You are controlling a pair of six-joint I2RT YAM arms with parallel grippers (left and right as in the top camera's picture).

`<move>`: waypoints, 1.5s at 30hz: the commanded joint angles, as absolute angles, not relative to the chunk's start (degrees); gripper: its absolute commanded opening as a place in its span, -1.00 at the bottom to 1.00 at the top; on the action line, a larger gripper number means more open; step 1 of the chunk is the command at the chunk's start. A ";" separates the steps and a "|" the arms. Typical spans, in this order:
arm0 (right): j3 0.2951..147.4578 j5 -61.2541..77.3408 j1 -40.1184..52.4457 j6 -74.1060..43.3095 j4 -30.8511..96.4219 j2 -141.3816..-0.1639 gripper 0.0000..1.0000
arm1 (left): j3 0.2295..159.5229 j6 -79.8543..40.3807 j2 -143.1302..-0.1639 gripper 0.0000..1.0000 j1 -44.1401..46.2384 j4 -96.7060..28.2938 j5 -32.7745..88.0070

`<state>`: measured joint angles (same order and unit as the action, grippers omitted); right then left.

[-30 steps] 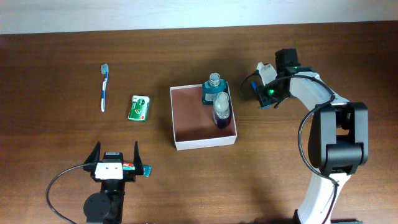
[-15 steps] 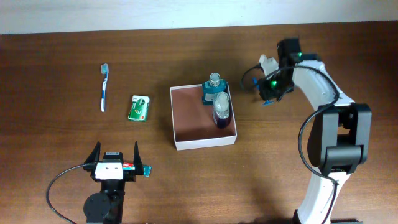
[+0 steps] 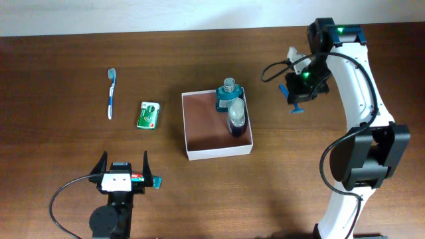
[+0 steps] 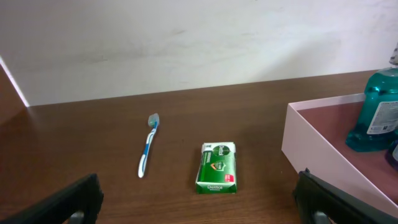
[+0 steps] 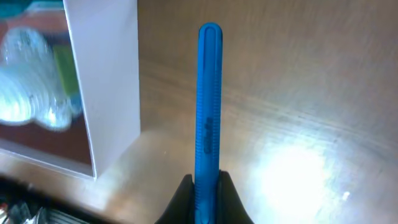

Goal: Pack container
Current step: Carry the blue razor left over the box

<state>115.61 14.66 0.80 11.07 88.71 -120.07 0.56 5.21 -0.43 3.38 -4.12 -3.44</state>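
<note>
The right gripper (image 5: 205, 186) is clenched on a slim blue stick (image 5: 207, 93), just to the right of the container (image 3: 219, 153) at mid-table. The left gripper (image 3: 123, 166) is spread wide, well apart from the container.

— What is different on the right?
— The right gripper (image 5: 205, 194), carrying a blue stick (image 5: 208, 106), is further from the container (image 3: 219, 153), closer to the surface's far right corner.

- Table (image 3: 66, 153): dark wood, smooth, faint sheen.
- Container (image 3: 219, 153): matt white cardboard walls.
- Mouthwash bottle (image 4: 379, 115): translucent teal plastic.
- Blue stick (image 5: 208, 106): glossy plastic.
</note>
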 commanded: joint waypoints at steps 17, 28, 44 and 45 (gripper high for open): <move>116.42 19.05 10.22 10.66 97.10 -117.69 -0.92 | 0.54 6.33 -0.51 0.99 3.60 -4.54 -3.92; 116.42 18.70 14.83 8.25 97.34 -106.50 -0.92 | 0.54 6.33 -0.51 0.99 3.60 -4.54 -3.92; 112.33 18.55 24.34 1.76 88.33 -99.15 -0.92 | 0.54 6.33 -0.51 0.99 3.60 -4.54 -3.92; 111.42 18.46 25.12 0.27 86.54 -99.15 -0.92 | 0.54 6.33 -0.51 0.99 3.60 -4.54 -3.92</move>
<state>113.65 18.09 22.87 4.21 88.82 -98.74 0.56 5.21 -0.43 3.38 -4.14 -3.44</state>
